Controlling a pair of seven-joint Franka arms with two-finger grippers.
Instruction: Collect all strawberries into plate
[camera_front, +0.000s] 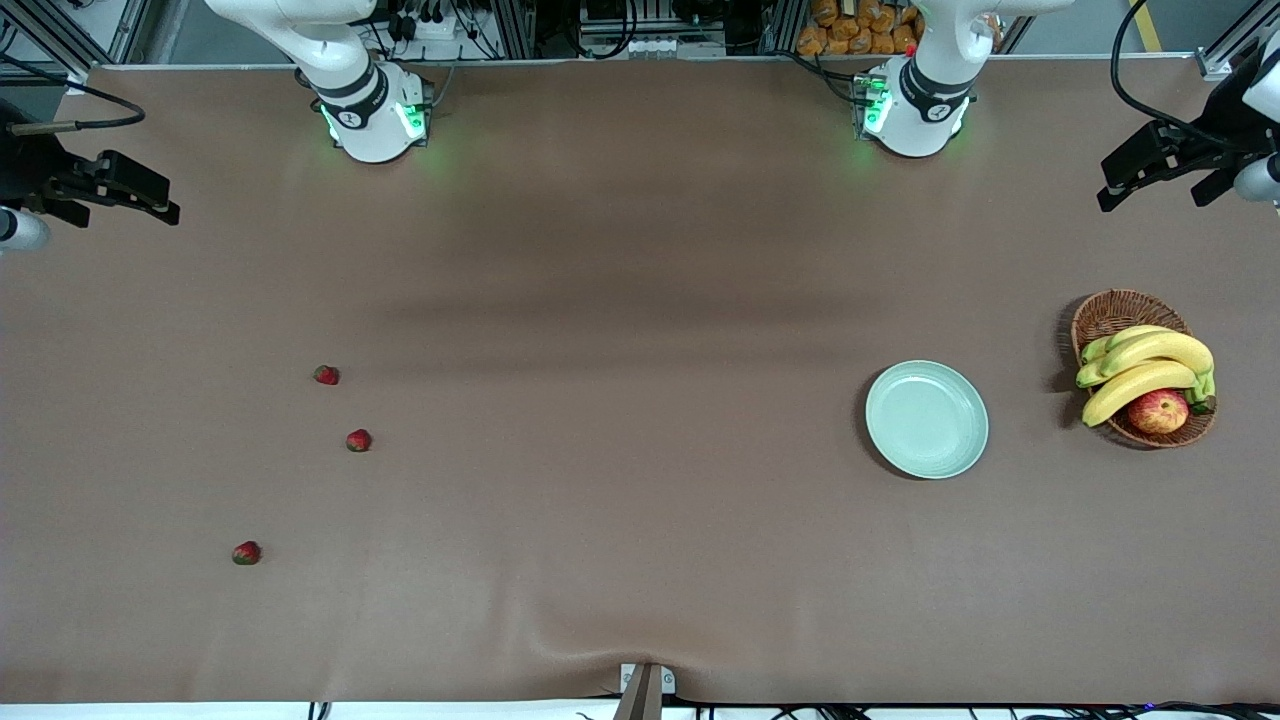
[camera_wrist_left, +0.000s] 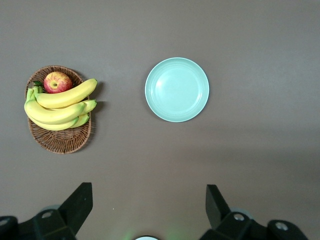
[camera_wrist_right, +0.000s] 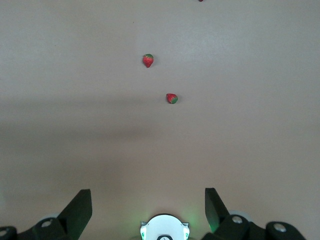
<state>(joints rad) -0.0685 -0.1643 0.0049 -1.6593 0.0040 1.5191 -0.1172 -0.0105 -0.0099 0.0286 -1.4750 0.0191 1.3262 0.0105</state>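
Three strawberries lie on the brown table toward the right arm's end: one, one a little nearer the front camera, and one nearest it. The right wrist view shows two and the third at its edge. The empty mint-green plate sits toward the left arm's end. My right gripper is open and empty, up over its end of the table. My left gripper is open and empty, up over its end.
A brown wicker basket with bananas and a red-yellow apple stands beside the plate, closer to the left arm's end. The two arm bases stand at the table's back edge.
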